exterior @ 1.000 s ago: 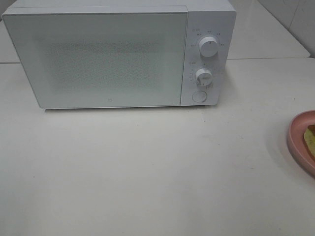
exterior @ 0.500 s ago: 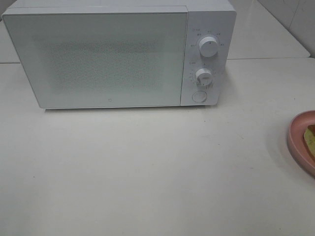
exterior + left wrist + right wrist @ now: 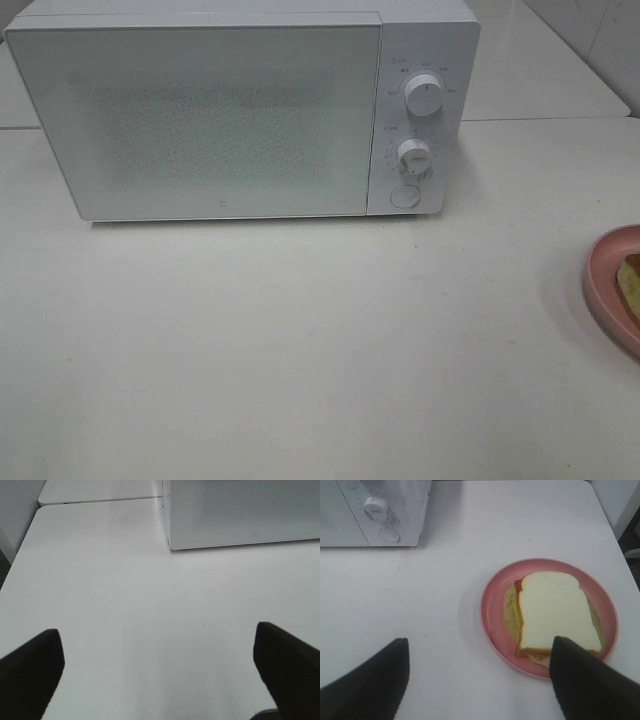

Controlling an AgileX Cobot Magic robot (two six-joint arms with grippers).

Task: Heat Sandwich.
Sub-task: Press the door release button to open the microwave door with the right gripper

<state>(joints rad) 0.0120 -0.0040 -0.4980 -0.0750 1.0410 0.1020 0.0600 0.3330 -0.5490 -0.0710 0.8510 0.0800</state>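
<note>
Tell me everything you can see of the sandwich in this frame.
The sandwich lies flat on a larger pink plate. The top slice is white bread with a brown crust, roughly square with one rounded end. Pale green-yellow filling shows at the edges. It looks whole. The open right gripper hangs above, one finger hiding a corner.

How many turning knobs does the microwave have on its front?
2, both on the microwave's right side: the upper knob, and the lower knob just beneath it. A flat round button sits under them.
</note>
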